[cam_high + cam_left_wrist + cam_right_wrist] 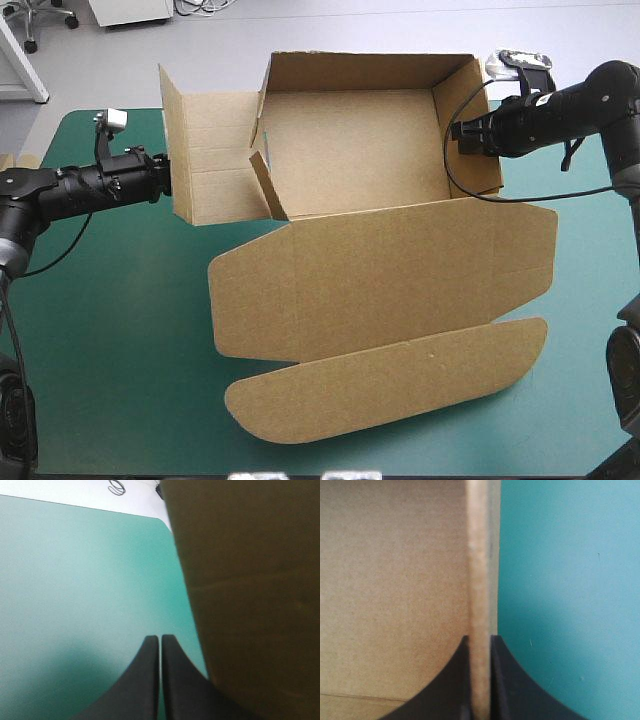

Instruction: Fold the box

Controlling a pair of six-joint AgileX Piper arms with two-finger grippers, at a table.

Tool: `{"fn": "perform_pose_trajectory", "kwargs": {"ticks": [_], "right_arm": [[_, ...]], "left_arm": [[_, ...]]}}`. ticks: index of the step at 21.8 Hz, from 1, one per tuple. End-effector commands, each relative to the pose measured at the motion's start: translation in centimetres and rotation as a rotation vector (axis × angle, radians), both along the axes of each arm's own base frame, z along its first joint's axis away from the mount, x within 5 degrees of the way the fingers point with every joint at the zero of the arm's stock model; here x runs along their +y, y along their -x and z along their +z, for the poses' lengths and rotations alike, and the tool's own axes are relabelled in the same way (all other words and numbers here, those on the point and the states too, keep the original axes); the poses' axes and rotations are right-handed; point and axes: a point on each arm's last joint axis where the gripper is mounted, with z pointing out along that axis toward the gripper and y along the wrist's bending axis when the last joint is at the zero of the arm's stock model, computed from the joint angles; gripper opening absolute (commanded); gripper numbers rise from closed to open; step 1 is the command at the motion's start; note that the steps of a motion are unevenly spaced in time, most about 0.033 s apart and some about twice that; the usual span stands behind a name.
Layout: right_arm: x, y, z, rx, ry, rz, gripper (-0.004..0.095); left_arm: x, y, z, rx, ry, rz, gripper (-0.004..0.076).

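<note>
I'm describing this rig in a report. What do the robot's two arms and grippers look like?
The left arm and the right arm match: black, built of round tubular segments. The left gripper and right gripper each have two broad black fingers shaped like curved fins, wide at the base and narrowing to the tip. A small white marking shows on the right arm near the gripper.

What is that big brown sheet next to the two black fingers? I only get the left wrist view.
Observer: The high view shows it is a side flap of the box, swung outward from the left end of an open tray.
Operator: Is the other arm doing anything?
Observer: Yes. The right gripper is shut on the tray's right wall, with the board's edge between its fingers.
</note>
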Motion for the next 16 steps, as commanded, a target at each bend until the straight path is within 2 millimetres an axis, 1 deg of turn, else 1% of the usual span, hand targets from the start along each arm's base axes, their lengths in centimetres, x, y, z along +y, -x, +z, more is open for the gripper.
{"fn": "perform_pose_trajectory", "kwargs": {"ticks": [1,5,9,13,14,16], "right_arm": [[1.0,1.2,2.1,-0.051,-0.047,0.024,-0.0013],[1.3,1.1,1.8,-0.044,-0.047,0.034,-0.0013],[1.1,0.9,1.6,-0.035,-0.028,0.017,-0.0013],[1.1,0.9,1.5,-0.032,-0.023,0.01,-0.0013],[1.0,0.9,1.5,-0.032,-0.021,0.009,-0.0013],[1.0,0.9,1.5,-0.032,-0.021,0.009,-0.0013]], "left_arm": [[-2.1,1.8,3.4,-0.087,0.09,-0.129,0.0006],[-2.8,2.0,3.2,-0.064,0.082,-0.149,0.0006],[-2.9,2.6,4.3,-0.079,0.118,-0.134,0.0006],[-2.8,3.1,5.1,-0.109,0.102,-0.1,0.0013],[-2.9,3.3,5.1,-0.11,0.105,-0.11,0.0039],[-3.6,3.5,5.2,-0.109,0.116,-0.142,0.0169]]}}
